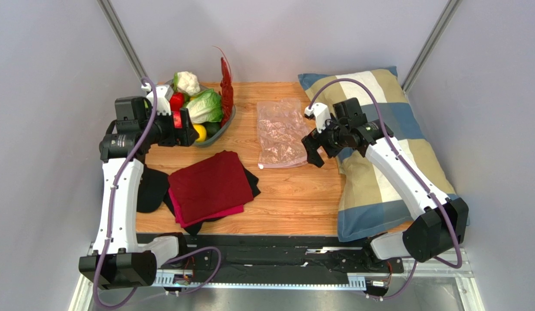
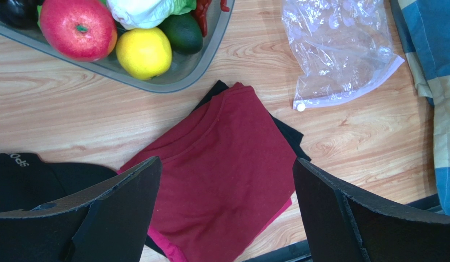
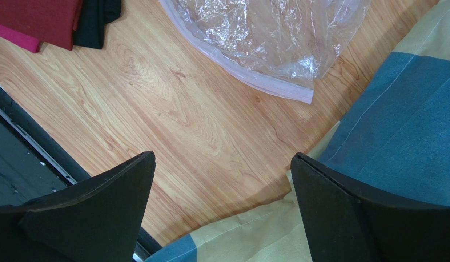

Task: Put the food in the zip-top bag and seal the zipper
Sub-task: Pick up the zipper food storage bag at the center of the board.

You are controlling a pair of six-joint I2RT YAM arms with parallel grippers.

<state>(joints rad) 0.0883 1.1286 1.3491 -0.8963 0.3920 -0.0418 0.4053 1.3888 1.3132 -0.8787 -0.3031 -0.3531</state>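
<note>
Both hands are empty. The left gripper (image 2: 226, 164) hangs with its fingers spread wide above the cloth (image 2: 238, 136), near the tray (image 2: 172, 86). The right gripper (image 3: 222, 157) is also spread wide, over the table (image 3: 172, 125) beside the pillow (image 3: 396, 136).

All the food is in the tray at the far left: the apple (image 2: 77, 27), the lemon (image 2: 143, 53) and the lobster (image 1: 226, 87) among it. The bag (image 1: 281, 133) lies flat between tray and pillow and holds no food. Its zipper (image 2: 350, 87) runs along the near edge. I cannot tell whether the mouth is open.

I think several things can go wrong from here. The bag is thin and light, so it may slide when a finger pushes at the mouth. If the mouth lies flat, food will only push the bag away. The apple and the lemon are round and smooth and may slip from the fingers and roll. The lobster is long and may catch on the zipper. The right gripper may also pinch the pillow, which lies just beside the bag's near-right corner.
</note>
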